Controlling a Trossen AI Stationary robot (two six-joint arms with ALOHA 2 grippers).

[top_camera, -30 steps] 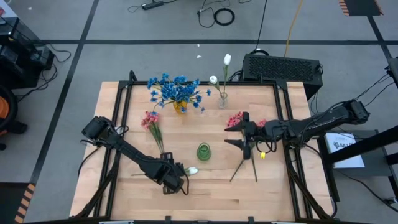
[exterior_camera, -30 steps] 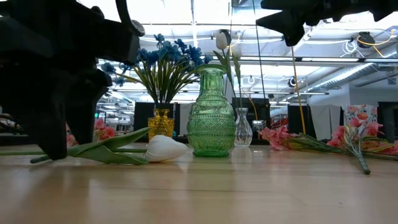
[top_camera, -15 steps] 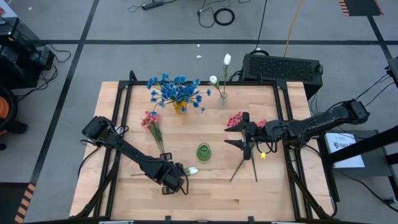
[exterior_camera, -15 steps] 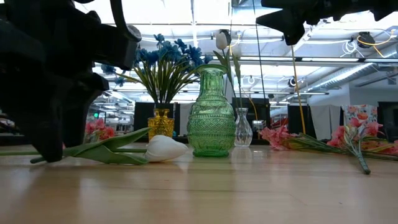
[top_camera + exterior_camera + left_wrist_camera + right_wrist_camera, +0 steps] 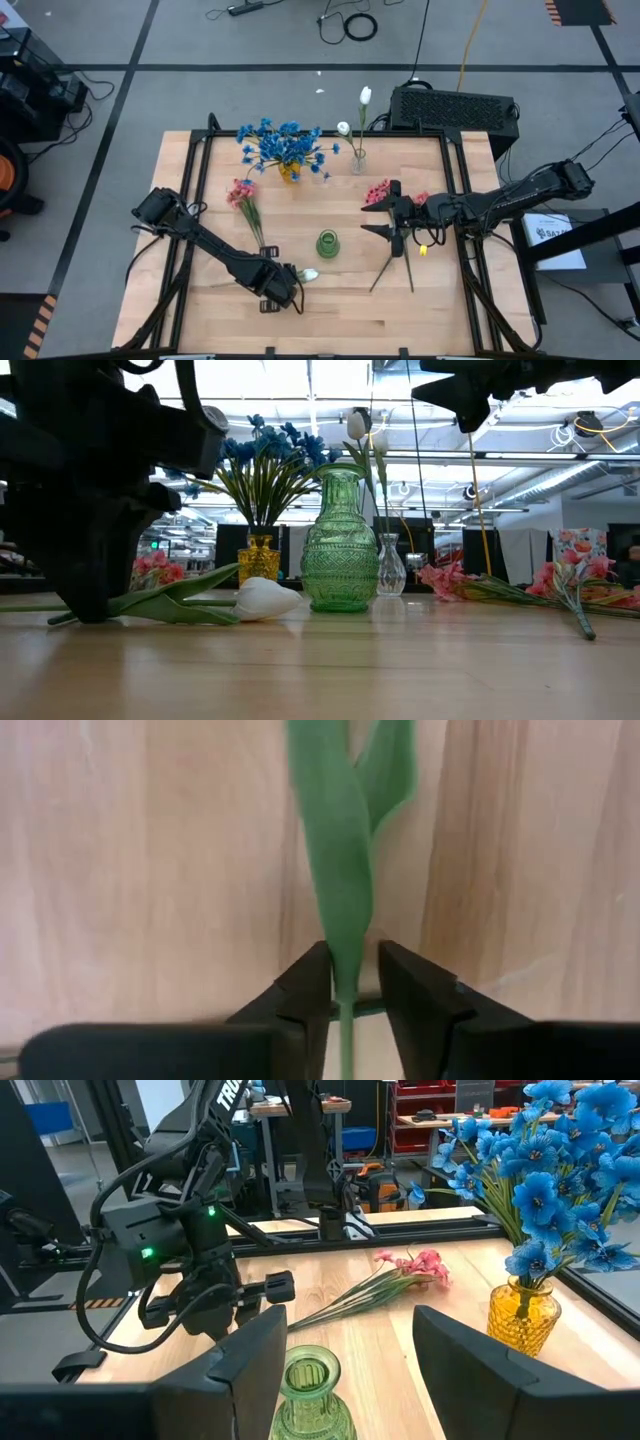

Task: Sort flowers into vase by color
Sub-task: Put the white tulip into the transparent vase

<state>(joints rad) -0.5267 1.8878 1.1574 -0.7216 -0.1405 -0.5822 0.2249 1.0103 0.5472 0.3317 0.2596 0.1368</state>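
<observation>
I count three vases on my table [image 5: 410, 300]. The yellow vase [image 5: 288, 172] at the far side holds the bunch of blue flowers [image 5: 284, 143], which fan out wide above its neck. Just beside it to the right, the small clear vase [image 5: 357, 160] holds two white tulips [image 5: 365, 96] standing upright on thin stems. The green vase [image 5: 327, 243] sits nearer the middle of the table, and from above I see nothing standing in its mouth. My left gripper [image 5: 349, 982] is down at the tabletop near the front, left of the green vase, with its fingers drawn in close on either side of the stem and leaf of a white tulip on the table [image 5: 262, 598]; the gap is narrow, but I cannot tell whether the pads are already pressing the stem. That tulip lies flat, its bud pointing toward the green vase and resting just short of it. One pink sprig [image 5: 241, 195] lies loose on the table's left side, between the yellow vase and my left arm. More pink flowers [image 5: 380, 192] lie on the right side, stems trailing toward the front edge. My right gripper [image 5: 388, 208] hangs above those stems with its jaws spread apart and nothing between them.
</observation>
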